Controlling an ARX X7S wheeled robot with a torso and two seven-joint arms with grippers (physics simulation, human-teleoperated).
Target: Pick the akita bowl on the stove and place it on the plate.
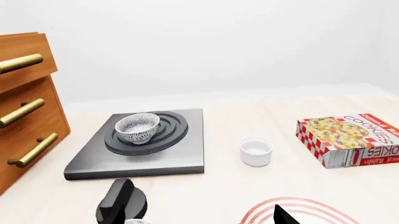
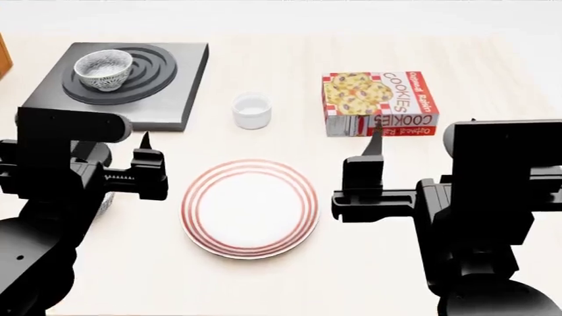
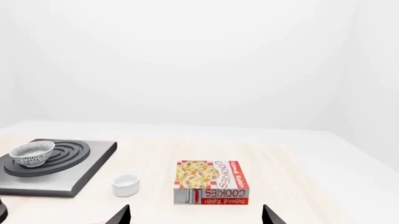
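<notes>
The speckled akita bowl [image 2: 104, 69] [image 1: 137, 128] [image 3: 32, 152] stands upright on the black burner rings of the dark grey stove [image 2: 180, 92] [image 1: 187, 156] [image 3: 87, 175], at the table's far left. The red-ringed white plate [image 2: 249, 207] [image 1: 299, 207] lies near the front middle, with nothing on it. My left gripper [image 2: 118, 148] [image 1: 198, 217] hovers open and holds nothing, short of the stove and just left of the plate. My right gripper [image 2: 411, 148] [image 3: 196, 215] is also open and holds nothing, right of the plate and facing the cookie box.
A small white cup [image 2: 251, 110] [image 1: 255, 151] sits between the stove and a red cookie box [image 2: 380, 103] [image 3: 210, 182]. A wooden drawer cabinet [image 1: 25, 112] with brass handles stands left of the stove. A dark knob shape [image 1: 123, 203] lies by the left fingers.
</notes>
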